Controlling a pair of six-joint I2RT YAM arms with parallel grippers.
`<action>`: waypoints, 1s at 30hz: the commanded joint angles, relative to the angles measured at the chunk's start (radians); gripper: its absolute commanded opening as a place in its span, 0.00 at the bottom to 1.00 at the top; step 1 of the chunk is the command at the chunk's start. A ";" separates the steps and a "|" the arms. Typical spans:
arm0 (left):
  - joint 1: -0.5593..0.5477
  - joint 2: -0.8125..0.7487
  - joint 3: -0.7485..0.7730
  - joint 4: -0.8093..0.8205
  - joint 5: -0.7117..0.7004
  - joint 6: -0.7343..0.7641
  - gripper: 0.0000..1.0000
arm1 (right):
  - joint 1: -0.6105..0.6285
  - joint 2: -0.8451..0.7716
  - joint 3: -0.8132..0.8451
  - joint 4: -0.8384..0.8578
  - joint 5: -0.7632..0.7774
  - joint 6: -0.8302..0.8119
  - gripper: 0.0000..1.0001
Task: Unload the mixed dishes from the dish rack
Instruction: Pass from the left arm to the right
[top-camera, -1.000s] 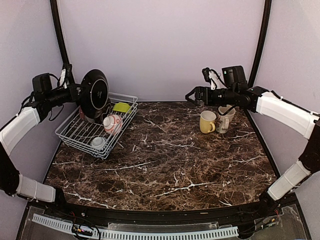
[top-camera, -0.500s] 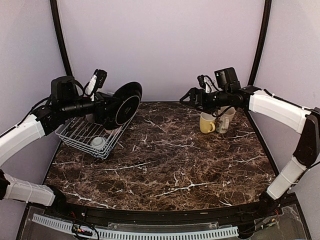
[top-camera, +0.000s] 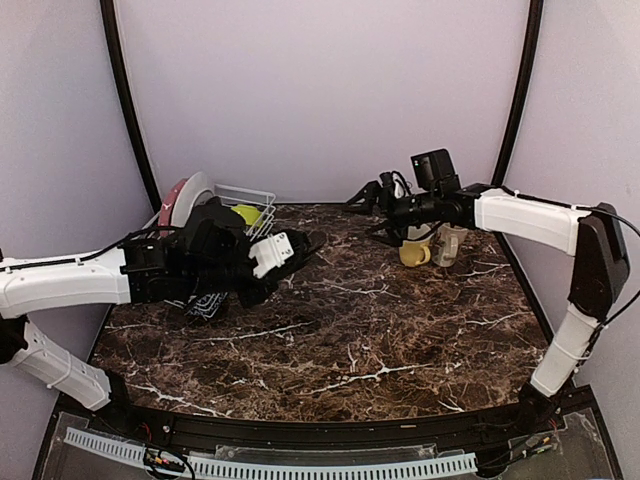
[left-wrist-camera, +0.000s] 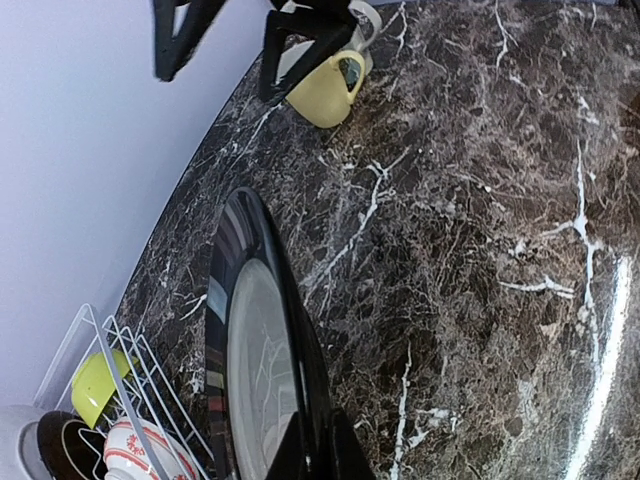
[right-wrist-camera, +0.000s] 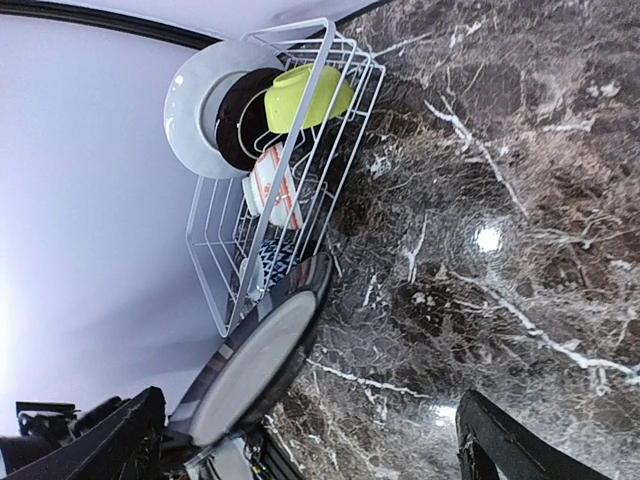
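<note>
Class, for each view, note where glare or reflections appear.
Right wrist view: round bright spots glare on the marble table. Left wrist view: a bright streak near the frame's lower right, pale reflections on the black plate. Top view: soft, even light.

Nothing legible here.
I find no readable text, label, brand or number in any of my views.

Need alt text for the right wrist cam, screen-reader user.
A black plate is tilted on edge over a dark marble table, lower left. Behind it, a white wire dish rack holds a green bowl, a red-and-white bowl and upright plates.
</note>
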 joint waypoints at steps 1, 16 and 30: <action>-0.078 0.012 -0.008 0.151 -0.264 0.145 0.01 | 0.038 0.060 -0.022 0.112 -0.075 0.106 0.98; -0.166 0.132 -0.021 0.195 -0.401 0.241 0.01 | 0.139 0.236 -0.051 0.365 -0.181 0.264 0.80; -0.206 0.203 -0.011 0.226 -0.478 0.270 0.01 | 0.158 0.284 -0.021 0.429 -0.213 0.336 0.29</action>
